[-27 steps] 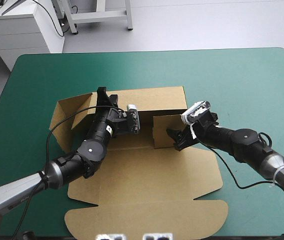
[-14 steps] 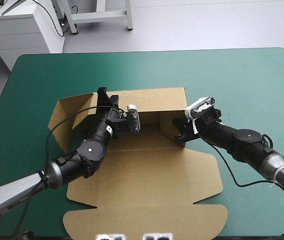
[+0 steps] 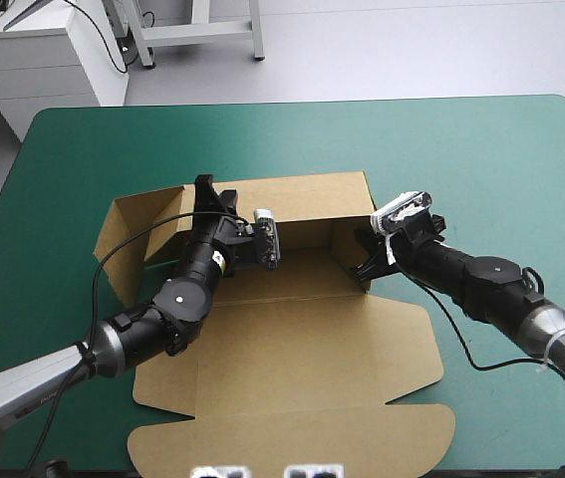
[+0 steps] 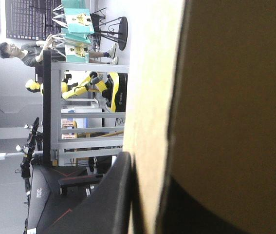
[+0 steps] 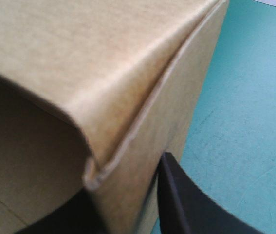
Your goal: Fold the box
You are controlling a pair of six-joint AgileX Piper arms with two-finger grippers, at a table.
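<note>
The brown box [image 3: 292, 339] lies in the middle of the teal-green cover, its back wall [image 3: 312, 199] raised and its lid flat toward the near edge. My left gripper [image 3: 205, 191] is at the left end of the back wall. In the left wrist view a board edge [image 4: 152, 97] runs between the black fingers [image 4: 103, 200], so this gripper [image 4: 147, 195] is shut on the box. My right gripper [image 3: 362, 267] is at the raised right wall [image 3: 347, 244]. In the right wrist view that folded wall [image 5: 128, 97] stands between its fingers [image 5: 186, 200], which are closing on it.
The box's left side flap [image 3: 128, 239] stands raised, leaning out toward the table's left edge. The lid's rounded tuck flap [image 3: 292, 438] reaches close to the near edge. Bare cover [image 3: 481, 149] stretches behind and to the right of the box.
My right gripper has swung the right side flap from facing the front round to the box's right edge, and its fingers are closing on it. The left arm has stayed put.
</note>
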